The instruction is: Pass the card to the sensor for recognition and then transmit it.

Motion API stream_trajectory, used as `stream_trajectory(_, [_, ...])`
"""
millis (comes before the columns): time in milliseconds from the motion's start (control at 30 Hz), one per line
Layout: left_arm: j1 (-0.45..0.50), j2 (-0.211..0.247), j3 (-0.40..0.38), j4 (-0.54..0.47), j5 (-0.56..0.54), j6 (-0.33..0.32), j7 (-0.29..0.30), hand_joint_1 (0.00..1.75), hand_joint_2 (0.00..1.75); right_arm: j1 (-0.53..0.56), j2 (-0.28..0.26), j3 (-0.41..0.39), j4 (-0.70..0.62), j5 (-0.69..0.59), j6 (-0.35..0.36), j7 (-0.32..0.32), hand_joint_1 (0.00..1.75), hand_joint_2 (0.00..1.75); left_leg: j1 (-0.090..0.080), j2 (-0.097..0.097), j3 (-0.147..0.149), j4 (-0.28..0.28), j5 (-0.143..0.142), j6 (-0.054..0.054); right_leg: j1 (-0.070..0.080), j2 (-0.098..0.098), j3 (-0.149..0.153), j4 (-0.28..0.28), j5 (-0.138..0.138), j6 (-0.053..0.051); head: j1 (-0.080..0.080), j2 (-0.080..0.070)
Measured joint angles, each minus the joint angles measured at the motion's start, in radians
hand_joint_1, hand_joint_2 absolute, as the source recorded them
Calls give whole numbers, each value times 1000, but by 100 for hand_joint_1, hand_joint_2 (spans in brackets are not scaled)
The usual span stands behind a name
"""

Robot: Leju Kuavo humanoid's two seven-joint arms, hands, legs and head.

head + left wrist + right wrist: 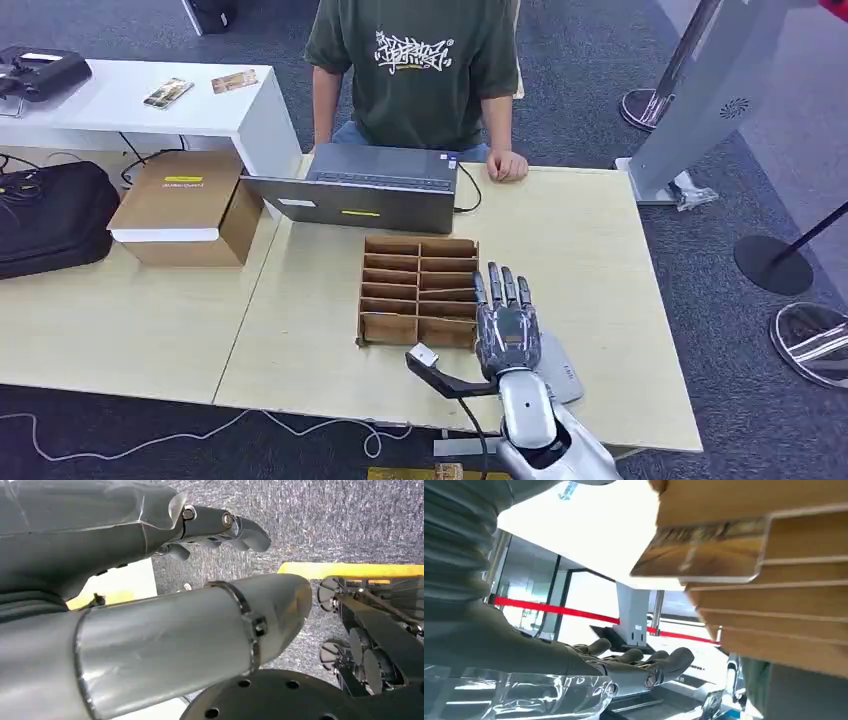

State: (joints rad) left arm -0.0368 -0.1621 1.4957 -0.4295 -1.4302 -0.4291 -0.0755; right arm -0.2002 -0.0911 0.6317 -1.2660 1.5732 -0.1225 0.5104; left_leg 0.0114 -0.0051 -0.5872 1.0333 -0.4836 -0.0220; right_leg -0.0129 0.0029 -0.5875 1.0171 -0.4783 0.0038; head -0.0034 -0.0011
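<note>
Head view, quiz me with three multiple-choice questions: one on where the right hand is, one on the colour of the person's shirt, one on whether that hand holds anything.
1. Where is the right hand?
A. On the laptop
B. Beside the organizer, over the table
C. On the black bag

2. What colour is the person's shirt?
A. Green
B. Red
C. White

3. What state is the right hand in?
A. Gripping a card
B. Closed in a fist
C. Fingers apart, holding nothing

Answers: 1 B, the right hand is by the right side of the organizer above the table. 2 A, the shirt is dark green with a white print. 3 C, its fingers are stretched apart with nothing between them.
</note>
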Motion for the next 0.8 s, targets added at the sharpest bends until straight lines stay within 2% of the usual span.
stream_trajectory(200, [0,-4,6,0,0,-2,-1,0,0,24,-15,-11,-65,0,-2,-23,0,175,0,0,0,0,0,0,0,0,0,0,0,0,0,0])
stream_trajectory(600, [0,-8,8,0,-10,-10,-3,0,0,26,-14,-19,-76,0,-22,-54,0,175,0,0,0,0,0,0,0,0,0,0,0,0,0,0])
stream_trajectory(800, [-1,-9,8,0,-11,-9,-3,0,0,34,27,-42,-83,0,-22,-109,0,175,0,0,0,0,0,0,0,0,0,0,0,0,0,0])
